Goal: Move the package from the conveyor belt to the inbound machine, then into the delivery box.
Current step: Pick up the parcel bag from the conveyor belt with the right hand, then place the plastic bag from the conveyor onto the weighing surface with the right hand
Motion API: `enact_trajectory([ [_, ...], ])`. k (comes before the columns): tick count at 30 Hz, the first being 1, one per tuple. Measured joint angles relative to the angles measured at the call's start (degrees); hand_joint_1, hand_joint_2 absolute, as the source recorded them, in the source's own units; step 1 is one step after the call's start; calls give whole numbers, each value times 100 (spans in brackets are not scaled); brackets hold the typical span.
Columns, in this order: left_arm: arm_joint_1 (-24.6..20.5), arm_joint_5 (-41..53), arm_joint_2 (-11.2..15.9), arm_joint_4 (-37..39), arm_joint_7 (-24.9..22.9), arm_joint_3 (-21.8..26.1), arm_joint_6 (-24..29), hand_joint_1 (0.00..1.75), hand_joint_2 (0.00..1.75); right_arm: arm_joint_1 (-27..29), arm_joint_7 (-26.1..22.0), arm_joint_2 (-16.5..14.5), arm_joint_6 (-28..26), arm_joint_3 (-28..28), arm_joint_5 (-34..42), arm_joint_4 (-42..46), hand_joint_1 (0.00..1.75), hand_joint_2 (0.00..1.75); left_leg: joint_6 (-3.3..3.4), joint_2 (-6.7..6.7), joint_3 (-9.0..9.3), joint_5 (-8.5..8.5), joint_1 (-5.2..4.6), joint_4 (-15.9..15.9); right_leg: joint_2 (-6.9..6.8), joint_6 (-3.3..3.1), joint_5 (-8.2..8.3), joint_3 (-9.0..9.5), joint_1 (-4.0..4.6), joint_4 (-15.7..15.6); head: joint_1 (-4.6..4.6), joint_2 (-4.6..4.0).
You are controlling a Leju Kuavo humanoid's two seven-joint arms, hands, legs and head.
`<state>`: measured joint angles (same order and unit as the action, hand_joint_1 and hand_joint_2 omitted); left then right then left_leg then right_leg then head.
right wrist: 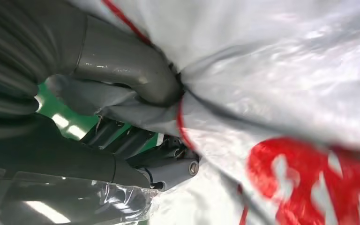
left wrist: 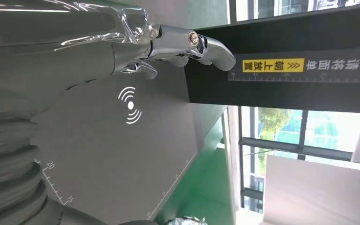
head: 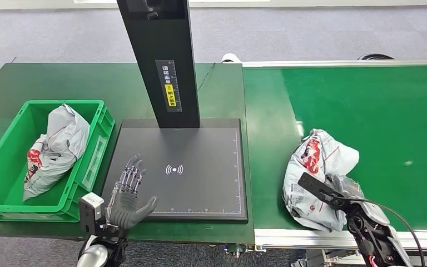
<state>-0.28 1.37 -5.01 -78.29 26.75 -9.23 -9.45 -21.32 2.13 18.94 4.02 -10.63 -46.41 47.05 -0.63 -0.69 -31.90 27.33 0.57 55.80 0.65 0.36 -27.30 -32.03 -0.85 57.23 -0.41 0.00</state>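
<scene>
Grey, crinkled plastic package (head: 317,178) with red print lies on the green conveyor belt (head: 389,122), pinched by the right hand (right wrist: 136,117). The left hand (head: 128,194), fingers spread and holding nothing, rests over the black inbound machine plate (head: 200,183) beside the green plastic delivery box (head: 11,167).

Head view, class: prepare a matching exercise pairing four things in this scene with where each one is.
Things:
1. left hand
2. right hand
3. package with the red print
4. second grey package

Places:
A. inside the green bin
B. on the green conveyor belt
C. open, over the black scanner plate
D. pressing into the package's wrap

Pairs: 1-C, 2-D, 3-B, 4-A
</scene>
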Motion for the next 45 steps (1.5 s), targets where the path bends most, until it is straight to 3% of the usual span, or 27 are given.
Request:
enact_trajectory([
  [11,231,47,-7,-324,278,114,248,0,175,136,-563,-273,-1404,501,171,1364,175,175,0,1,-5,0,0,0,0,0,0,-7,0,1,0,0],
  [18,235,101,-52,-433,509,168,569,0,175,133,-1098,-418,-1780,627,309,1977,175,175,0,0,-6,0,0,0,0,0,0,-6,0,1,0,0],
  [28,139,63,-61,-447,639,175,663,0,175,-109,-1992,-758,-1326,183,639,2164,175,175,-1,1,-6,-1,1,-1,0,0,0,-7,2,2,-1,0],
  [45,-124,-7,-58,-368,711,115,672,0,175,-917,-2588,-1560,-424,-1565,1067,1377,175,175,-2,2,-6,-2,1,-1,1,0,0,-10,2,3,-1,0],
])
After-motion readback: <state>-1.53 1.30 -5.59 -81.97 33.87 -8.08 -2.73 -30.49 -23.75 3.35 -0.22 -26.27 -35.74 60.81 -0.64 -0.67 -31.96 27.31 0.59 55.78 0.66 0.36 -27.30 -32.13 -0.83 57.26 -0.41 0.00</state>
